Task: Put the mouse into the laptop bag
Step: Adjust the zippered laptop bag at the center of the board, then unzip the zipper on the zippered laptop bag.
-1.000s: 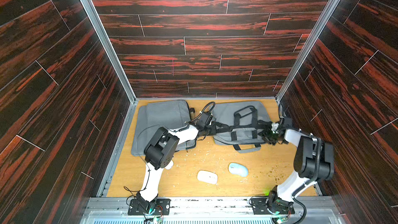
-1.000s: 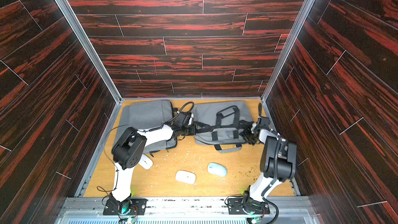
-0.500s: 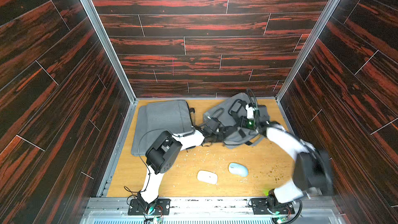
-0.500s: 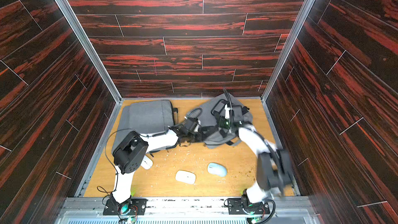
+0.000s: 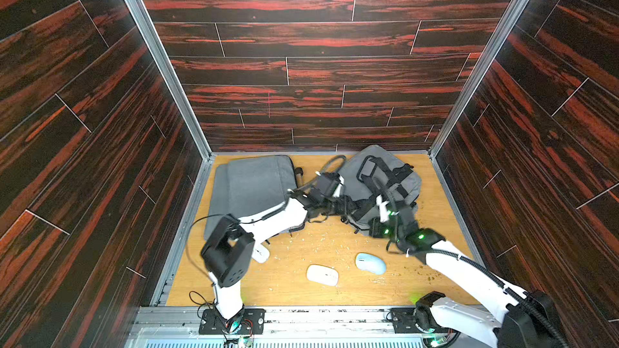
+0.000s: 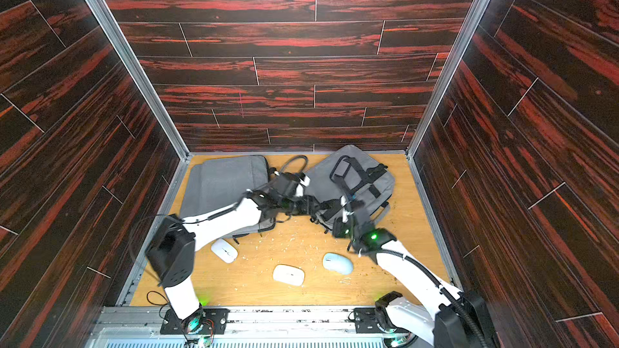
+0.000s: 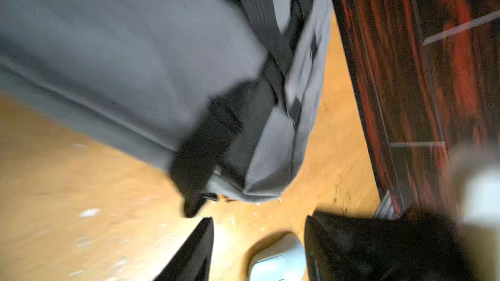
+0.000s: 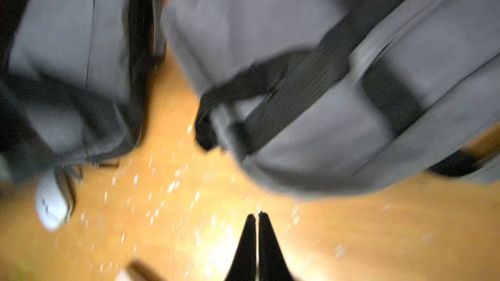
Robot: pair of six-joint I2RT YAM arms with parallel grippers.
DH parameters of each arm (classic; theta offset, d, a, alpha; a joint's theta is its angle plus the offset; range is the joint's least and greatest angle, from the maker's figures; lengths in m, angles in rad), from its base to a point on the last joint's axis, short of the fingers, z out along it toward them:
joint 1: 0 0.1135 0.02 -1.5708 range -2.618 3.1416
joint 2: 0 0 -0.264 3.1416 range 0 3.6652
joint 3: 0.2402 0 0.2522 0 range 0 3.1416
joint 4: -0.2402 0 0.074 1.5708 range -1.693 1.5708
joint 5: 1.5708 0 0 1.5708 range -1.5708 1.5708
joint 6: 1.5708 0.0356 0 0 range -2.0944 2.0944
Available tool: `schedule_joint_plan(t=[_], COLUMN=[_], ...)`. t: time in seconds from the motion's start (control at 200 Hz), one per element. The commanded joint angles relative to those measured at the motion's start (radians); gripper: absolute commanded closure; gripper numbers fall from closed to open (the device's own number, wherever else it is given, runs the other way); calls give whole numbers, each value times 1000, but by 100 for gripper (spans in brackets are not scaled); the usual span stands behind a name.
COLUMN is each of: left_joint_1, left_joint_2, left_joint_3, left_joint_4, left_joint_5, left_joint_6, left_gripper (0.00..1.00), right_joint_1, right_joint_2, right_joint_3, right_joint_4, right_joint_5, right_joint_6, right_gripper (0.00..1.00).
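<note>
While no mouse is in a bag yet, both top views show three on the table [image 5: 288,296]: a blue mouse [image 5: 370,263] right of centre, a white mouse [image 5: 322,275] just beside it, and a third mouse [image 6: 224,251] at lower left, close under the left arm [image 5: 274,219]. Two grey bags lie at the back. The flat bag [image 5: 254,182] is on the left. The strapped bag [image 5: 368,169] on the right sits skewed, one corner at the back wall. Both arms reach to the strapped bag's near edge.

From the left wrist, blurred, the left jaws stand apart and empty. The strapped bag fills the upper left, and the blue mouse shows at the bottom edge, on the table.

From the right wrist, the right jaws are together on nothing, above bare table. Both bags span the top, and the third mouse sits at lower left by the flat bag's corner.

Neither bag shows an open mouth, so a mouse carried over may just slide off the fabric. Loose straps could snag the jaws, the left arm could sweep the third mouse, and a smooth, rounded mouse may slip from a pinch.
</note>
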Motion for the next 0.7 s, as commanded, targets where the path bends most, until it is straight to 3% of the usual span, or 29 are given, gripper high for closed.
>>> schedule_joint_plan(t=[0.0, 0.276, 0.696], left_joint_1=[51, 63, 64], left_joint_2=[22, 133, 148], left_joint_3=[-37, -1, -6], left_joint_4=[-51, 1, 32], left_joint_5=[-26, 12, 30], left_joint_6=[11, 10, 15], left_gripper=[41, 41, 41], right_joint_1=[87, 158, 157], right_joint_2=[14, 173, 373], right_joint_3=[-24, -60, 9], right_joint_4=[-32, 84, 173], right_joint_5=[104, 102, 217], right_joint_6=[97, 250, 321], right_gripper=[88, 67, 70])
